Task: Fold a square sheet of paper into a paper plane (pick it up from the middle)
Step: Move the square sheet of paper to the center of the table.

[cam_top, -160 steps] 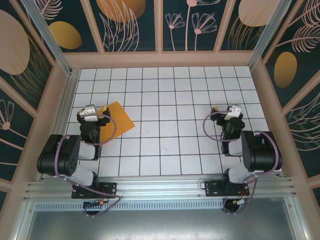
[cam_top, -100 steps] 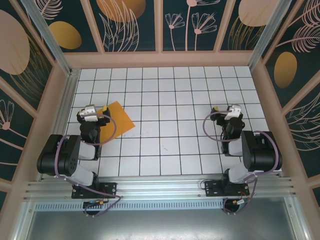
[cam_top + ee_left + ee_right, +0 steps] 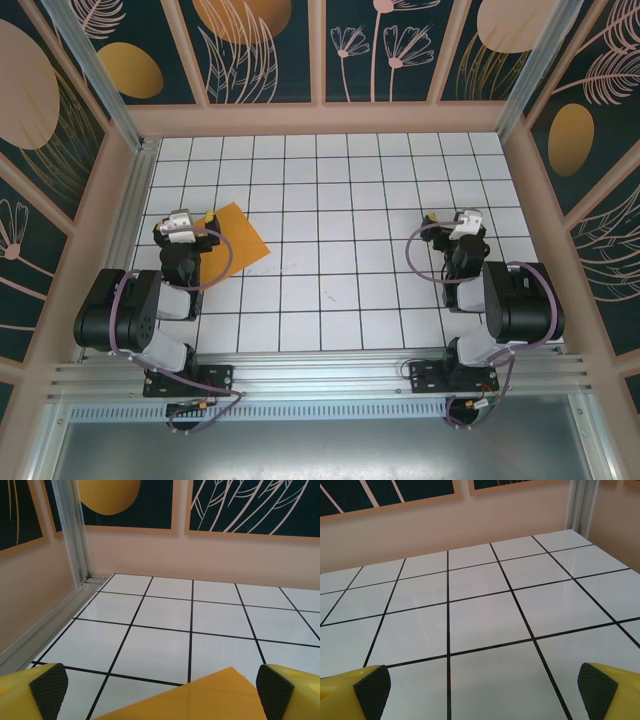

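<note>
Seeing square sheet of paper (image 3: pixel 232 240) flat on tabletop (image 3: pixel 340 200), left side, near corner beneath left end effector (image 3: pixel 161 687). Running it and right end effector (image 3: pixel 480 687) spread wide, empty. Expect thin, light, floppy, slick; pinch mid-sheet gently.

A white grid-tiled table (image 3: pixel 340 190) sits inside dark wall panels (image 3: pixel 250 60) patterned with orange ovals and pale leaves.

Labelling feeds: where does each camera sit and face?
Top external: above and behind the bases, looking down on the white tiled table, left arm, right arm, orange paper square.
Left wrist: low on the left arm, facing the far-left corner; open left gripper.
Right wrist: low, facing the far wall; open right gripper.
Shared: top and left wrist show the paper.
</note>
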Robot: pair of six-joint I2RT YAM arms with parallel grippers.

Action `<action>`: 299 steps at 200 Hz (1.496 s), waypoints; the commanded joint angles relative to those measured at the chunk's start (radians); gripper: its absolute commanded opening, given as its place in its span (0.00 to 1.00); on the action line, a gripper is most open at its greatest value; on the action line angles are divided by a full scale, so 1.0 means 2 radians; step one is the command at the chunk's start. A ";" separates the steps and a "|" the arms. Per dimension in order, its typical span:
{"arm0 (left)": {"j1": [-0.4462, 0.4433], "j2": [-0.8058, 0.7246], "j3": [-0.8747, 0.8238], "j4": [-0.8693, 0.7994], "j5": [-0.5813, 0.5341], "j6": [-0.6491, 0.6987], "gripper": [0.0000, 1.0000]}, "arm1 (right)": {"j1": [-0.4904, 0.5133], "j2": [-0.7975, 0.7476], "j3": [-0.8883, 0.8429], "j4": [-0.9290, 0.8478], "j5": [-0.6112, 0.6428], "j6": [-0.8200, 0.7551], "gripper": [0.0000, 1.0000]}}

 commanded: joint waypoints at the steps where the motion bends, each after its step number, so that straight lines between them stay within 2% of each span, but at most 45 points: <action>1: 0.003 0.000 -0.003 0.019 -0.010 -0.002 0.98 | -0.004 0.000 0.008 0.006 -0.011 -0.006 0.99; 13: 0.004 -0.004 -0.017 0.047 -0.023 -0.006 0.98 | -0.002 -0.005 0.012 -0.004 -0.012 -0.007 0.99; 26: 0.004 -0.026 -0.035 0.060 -0.040 -0.013 0.99 | 0.002 -0.033 0.030 -0.059 -0.004 -0.007 0.99; 48: 0.003 -0.093 -0.043 0.018 -0.072 -0.023 0.98 | 0.015 -0.079 0.082 -0.174 0.042 -0.003 0.99; 62: 0.004 -0.141 -0.020 -0.072 -0.081 -0.035 0.98 | 0.027 -0.097 0.114 -0.226 0.066 0.020 0.99; 81: 0.003 -0.191 0.044 -0.242 -0.102 -0.096 0.99 | 0.045 -0.102 0.177 -0.331 0.066 0.082 0.99; 103: 0.003 -0.203 0.115 -0.398 -0.059 -0.169 0.99 | 0.077 -0.077 0.247 -0.435 0.052 0.135 0.99; 129: 0.003 -0.184 0.154 -0.484 0.015 -0.262 0.98 | 0.134 -0.027 0.324 -0.515 0.032 0.161 0.99; 144: 0.003 -0.159 0.172 -0.511 0.088 -0.294 0.90 | 0.163 0.010 0.368 -0.561 0.022 0.171 0.99; 156: 0.002 -0.135 0.187 -0.546 0.115 -0.336 0.87 | 0.180 0.036 0.399 -0.591 0.020 0.185 0.99; 178: -0.003 -0.092 0.213 -0.618 0.118 -0.389 0.85 | 0.199 0.070 0.434 -0.617 -0.005 0.201 0.99; 207: -0.018 -0.044 0.246 -0.675 0.091 -0.393 0.85 | 0.215 0.100 0.459 -0.630 -0.030 0.210 0.99; 243: -0.039 0.022 0.302 -0.712 0.078 -0.370 0.86 | 0.226 0.118 0.476 -0.645 -0.028 0.210 0.99; 299: -0.075 0.079 0.325 -0.716 0.086 -0.376 0.85 | 0.226 0.118 0.485 -0.656 -0.016 0.222 0.99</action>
